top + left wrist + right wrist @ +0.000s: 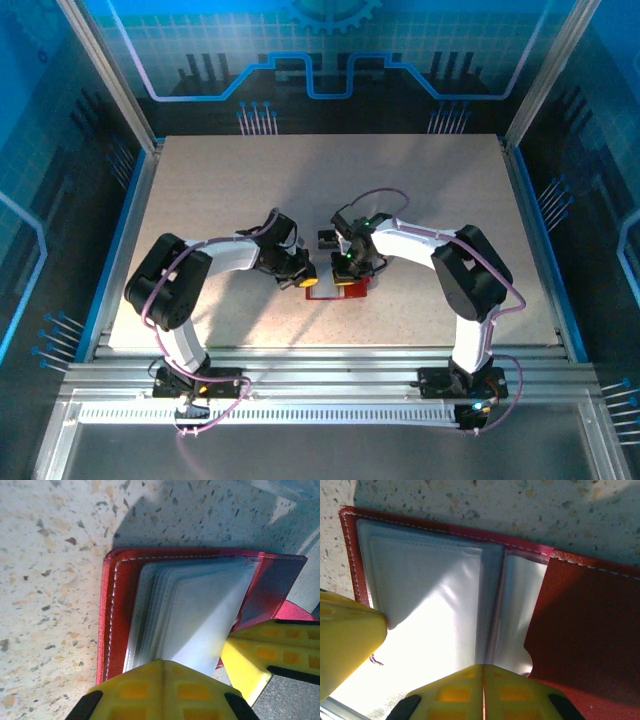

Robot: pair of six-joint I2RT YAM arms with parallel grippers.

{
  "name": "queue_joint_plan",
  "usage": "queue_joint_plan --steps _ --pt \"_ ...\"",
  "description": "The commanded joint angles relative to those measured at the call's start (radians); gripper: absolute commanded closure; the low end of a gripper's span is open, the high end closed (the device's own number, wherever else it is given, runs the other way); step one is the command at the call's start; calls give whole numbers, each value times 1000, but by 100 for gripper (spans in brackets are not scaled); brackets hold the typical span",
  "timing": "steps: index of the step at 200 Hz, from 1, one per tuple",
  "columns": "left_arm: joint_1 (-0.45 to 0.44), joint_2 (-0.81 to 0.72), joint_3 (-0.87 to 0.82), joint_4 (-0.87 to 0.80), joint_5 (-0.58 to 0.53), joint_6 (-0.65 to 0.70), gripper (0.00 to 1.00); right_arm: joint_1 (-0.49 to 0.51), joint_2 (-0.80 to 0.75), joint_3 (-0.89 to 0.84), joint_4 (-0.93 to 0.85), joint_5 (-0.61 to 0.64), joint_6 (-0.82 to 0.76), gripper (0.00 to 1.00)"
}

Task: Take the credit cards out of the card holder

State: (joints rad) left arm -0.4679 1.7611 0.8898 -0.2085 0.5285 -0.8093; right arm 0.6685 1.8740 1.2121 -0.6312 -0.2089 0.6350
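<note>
The red card holder (322, 293) lies open on the speckled table between both grippers. In the left wrist view its red cover (112, 620) frames a fan of pale grey pockets (195, 610). My left gripper (162, 661) is shut, its tip against the pockets' near edge. My right gripper (483, 666) is shut on a raised pocket leaf at the holder's (585, 630) fold. The pockets that show look blank, and I cannot make out credit cards in them. A small dark part of my right gripper shows just beyond the holder. From above, the left gripper (305, 279) and right gripper (347, 265) nearly touch.
A clear plastic edge (280, 487) shows just beyond the holder on the right. The right gripper's yellow finger (250, 655) crowds the holder's middle, and the left gripper's finger (345, 640) its left side. Blue walls ring the table (200, 200).
</note>
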Motion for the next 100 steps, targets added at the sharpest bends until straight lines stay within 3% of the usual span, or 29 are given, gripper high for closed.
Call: queue_joint_plan --steps 1,34,53,68,100 --pt "-9 25 14 -61 -17 17 100 16 -50 2 -12 -11 -5 91" --pt "-8 25 18 -63 -16 18 100 20 -73 -52 90 -106 14 88" --pt "-9 25 17 -65 -17 21 100 53 -112 -75 103 -85 -49 77" --pt "-8 28 17 -65 -18 22 100 78 -148 -79 83 -55 -181 68" --pt "-8 34 18 -65 -14 28 100 105 -294 -159 94 60 -599 69"
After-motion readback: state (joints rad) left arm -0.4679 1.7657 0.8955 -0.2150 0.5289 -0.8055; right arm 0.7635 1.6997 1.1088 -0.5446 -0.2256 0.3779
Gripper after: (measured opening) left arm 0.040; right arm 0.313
